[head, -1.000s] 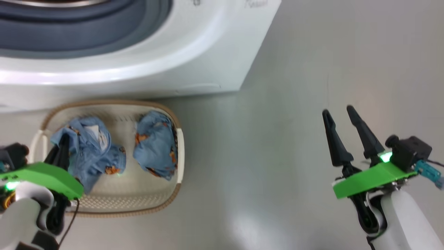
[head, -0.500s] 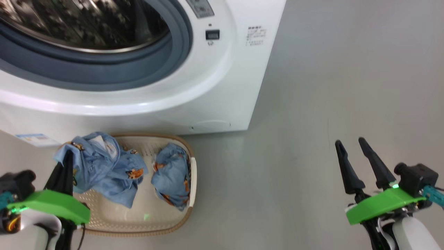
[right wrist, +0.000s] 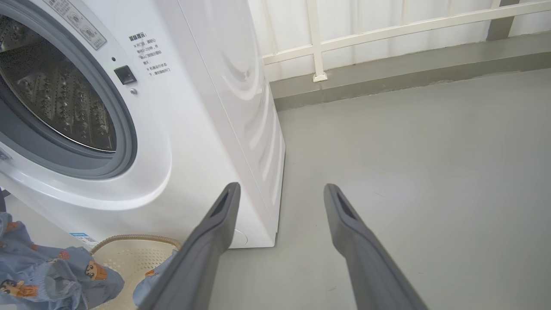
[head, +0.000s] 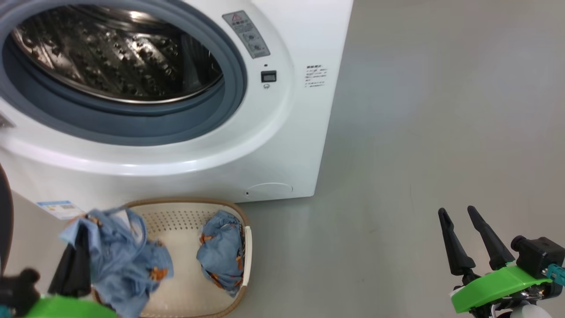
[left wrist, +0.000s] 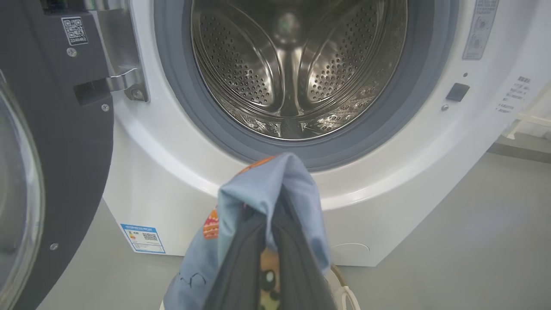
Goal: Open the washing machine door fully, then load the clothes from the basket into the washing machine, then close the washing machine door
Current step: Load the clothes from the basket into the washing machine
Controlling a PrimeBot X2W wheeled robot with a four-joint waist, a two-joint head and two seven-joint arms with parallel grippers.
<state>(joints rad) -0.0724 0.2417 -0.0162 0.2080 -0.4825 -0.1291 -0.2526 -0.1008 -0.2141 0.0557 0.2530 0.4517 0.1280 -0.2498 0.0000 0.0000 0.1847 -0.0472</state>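
Fabric of pale blue, crumpled and printed with small orange cartoon figures, makes up both bundles: one bundle [head: 123, 265] hangs over the basket's [head: 185, 202] left end, clamped between the pressed-together fingers of the left gripper [head: 79, 240]. The other bundle [head: 220, 256] lies at the basket's right end, and the right gripper [head: 457, 211] hovers over bare grey floor [head: 441, 132], fingers apart and holding nothing. The left wrist view adds the door [left wrist: 64, 150], swung open left of the opening with its black rim and glass, and looks straight into the ribbed, perforated steel drum [left wrist: 292, 64] ringed by a grey gasket [left wrist: 172, 64]. The cream perforated basket with its brown woven-look rim stands on the floor just before the glossy white washer [head: 282, 132].
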